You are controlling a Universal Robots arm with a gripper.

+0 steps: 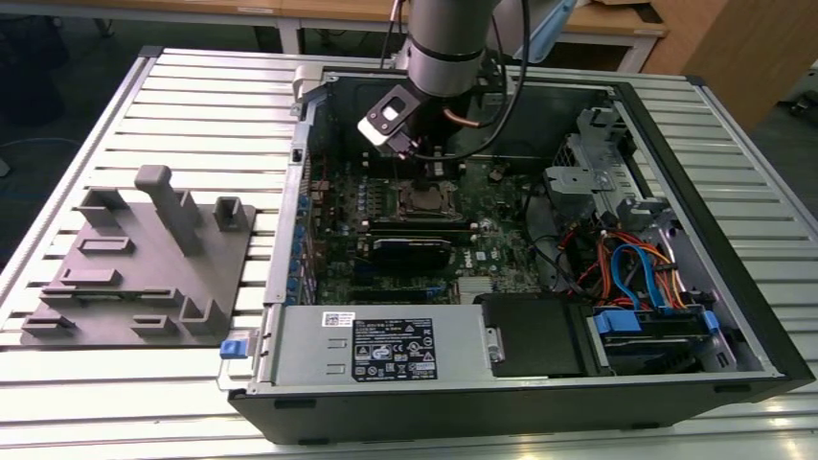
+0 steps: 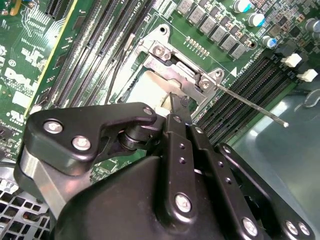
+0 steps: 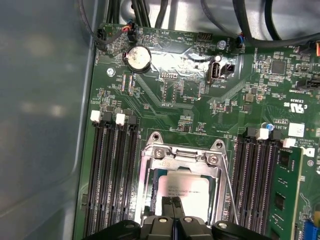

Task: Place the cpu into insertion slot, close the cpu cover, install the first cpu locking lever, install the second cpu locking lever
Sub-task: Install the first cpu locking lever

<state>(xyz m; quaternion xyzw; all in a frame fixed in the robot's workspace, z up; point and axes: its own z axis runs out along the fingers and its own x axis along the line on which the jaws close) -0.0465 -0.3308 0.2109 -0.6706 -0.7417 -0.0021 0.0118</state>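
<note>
Inside the open computer case (image 1: 511,414) on the slatted surface (image 1: 115,402), we see the arm (image 1: 447,48) reaching down over the green motherboard (image 1: 511,240), toward the board's far edge in the exterior view. The cpu (image 3: 187,186) lies in the insertion slot (image 1: 428,199). Its silver-grey top shows through the cut-out of the cpu cover (image 3: 182,159), which lies flat around it. The gripper (image 3: 172,204) has its fingers pressed together with nothing between them. Its tips are at one edge of the cpu, and we cannot tell whether they touch it. A thin locking lever (image 2: 250,105) sticks out from a corner of the cover over the black memory slots (image 3: 112,175). A grey fixture plate (image 1: 141,278) rests on the surface beside the case, on the exterior view's left.
</note>
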